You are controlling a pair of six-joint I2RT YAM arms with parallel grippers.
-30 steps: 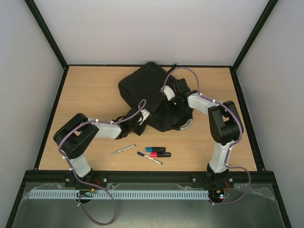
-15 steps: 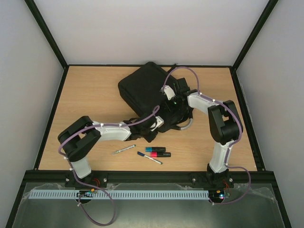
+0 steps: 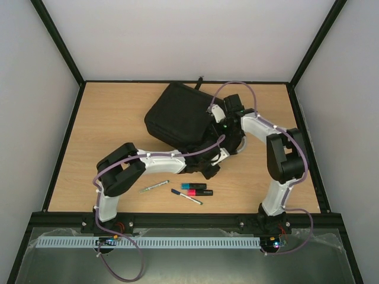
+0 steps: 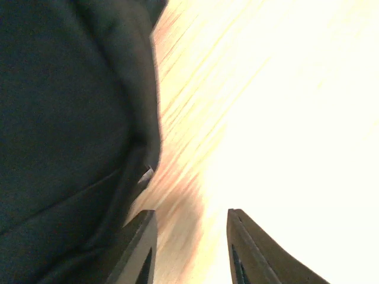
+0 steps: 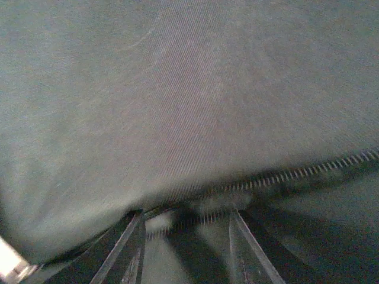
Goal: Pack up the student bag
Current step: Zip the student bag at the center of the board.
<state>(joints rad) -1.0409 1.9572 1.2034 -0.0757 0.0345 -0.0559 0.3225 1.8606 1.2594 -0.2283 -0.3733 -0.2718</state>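
Observation:
The student bag (image 3: 177,115) is a large black fabric backpack lying at the back middle of the table. My right gripper (image 3: 228,131) is at its right edge. In the right wrist view the bag's cloth (image 5: 189,89) fills the frame, and a zipper line (image 5: 296,174) crosses between the fingers of that gripper (image 5: 186,216), which is open at the bag's edge. My left gripper (image 3: 211,170) is low at the bag's near right corner. It stands open (image 4: 192,214) over bare wood, with the bag (image 4: 59,118) just to its left.
Near the front middle of the table lie a silver pen (image 3: 154,186), a blue marker (image 3: 193,186), a red marker (image 3: 200,192) and a dark blue pen (image 3: 186,196). Black frame rails border the table on all sides.
My left arm swept right along the bag's near edge and its jaws opened. The right gripper moved back, and the bag shifted and changed shape with it; the grey loop still shows in part.

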